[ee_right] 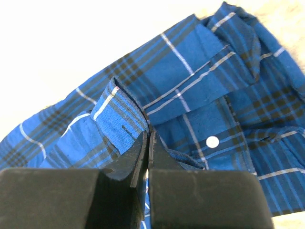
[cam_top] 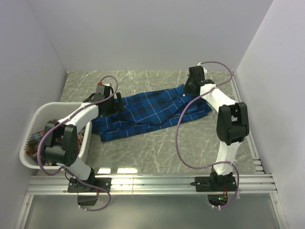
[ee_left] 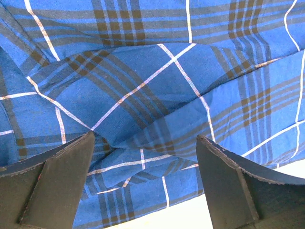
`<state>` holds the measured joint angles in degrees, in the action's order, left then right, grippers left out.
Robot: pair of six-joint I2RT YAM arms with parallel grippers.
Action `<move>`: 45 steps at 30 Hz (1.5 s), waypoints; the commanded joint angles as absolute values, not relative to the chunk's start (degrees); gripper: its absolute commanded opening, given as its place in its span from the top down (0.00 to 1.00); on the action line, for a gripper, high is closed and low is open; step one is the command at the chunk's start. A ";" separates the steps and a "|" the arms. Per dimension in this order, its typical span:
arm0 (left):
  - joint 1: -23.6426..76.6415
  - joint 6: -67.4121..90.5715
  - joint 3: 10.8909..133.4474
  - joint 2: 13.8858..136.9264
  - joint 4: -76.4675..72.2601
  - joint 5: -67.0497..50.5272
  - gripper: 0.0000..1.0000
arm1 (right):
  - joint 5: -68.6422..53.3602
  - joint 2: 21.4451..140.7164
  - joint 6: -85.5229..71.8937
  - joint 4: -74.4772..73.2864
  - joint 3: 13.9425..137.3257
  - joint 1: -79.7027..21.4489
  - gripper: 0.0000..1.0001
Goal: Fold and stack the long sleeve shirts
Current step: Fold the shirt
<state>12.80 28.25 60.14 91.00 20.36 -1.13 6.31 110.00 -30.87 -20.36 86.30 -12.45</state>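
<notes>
The blue plaid shirt is seen lying across the middle of the desk, spread lengthwise but rumpled, with no clean fold made in it. At the garment's far right end, an edge of its front near a white button is pinched between the closed fingers of the right hand. The left hand is held with its fingers wide apart just above the wrinkled cloth at the opposite end. Nothing is gripped there, and whether the cloth is touched cannot be told. A red-orange plaid garment is glimpsed inside the white laundry basket at the left, not taken out. The task is judged to be at an early stage: the first shirt is only being straightened, and all folding and stacking are left to be done.
</notes>
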 commanded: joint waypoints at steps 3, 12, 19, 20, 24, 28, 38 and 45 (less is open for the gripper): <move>12.92 28.83 61.17 91.32 18.98 1.84 0.06 | 10.10 111.53 -32.52 -19.51 90.17 -10.99 1.00; 12.92 29.18 61.08 91.41 18.19 1.14 0.07 | 12.21 112.24 -34.54 -18.81 89.83 -10.46 1.00; 12.92 29.44 60.82 90.88 17.84 1.76 0.08 | 14.41 113.90 -36.47 -19.78 90.09 -10.20 0.99; 12.92 29.53 60.73 90.88 18.02 1.76 0.08 | 14.94 114.08 -37.08 -20.12 90.17 -10.11 0.99; 12.83 30.76 60.64 90.62 18.28 1.50 0.08 | 15.29 115.05 -38.32 -21.61 90.26 -9.67 0.89; 13.09 32.17 62.04 89.48 19.07 0.53 0.08 | 14.68 113.30 -37.36 -21.89 90.18 -9.67 0.61; 20.12 34.53 74.70 93.77 21.54 0.53 0.09 | -12.49 106.26 -34.53 -5.51 84.12 -9.67 0.38; 21.71 41.04 74.54 104.48 15.65 -4.22 0.15 | -28.47 115.38 -47.35 10.53 79.03 -8.97 0.39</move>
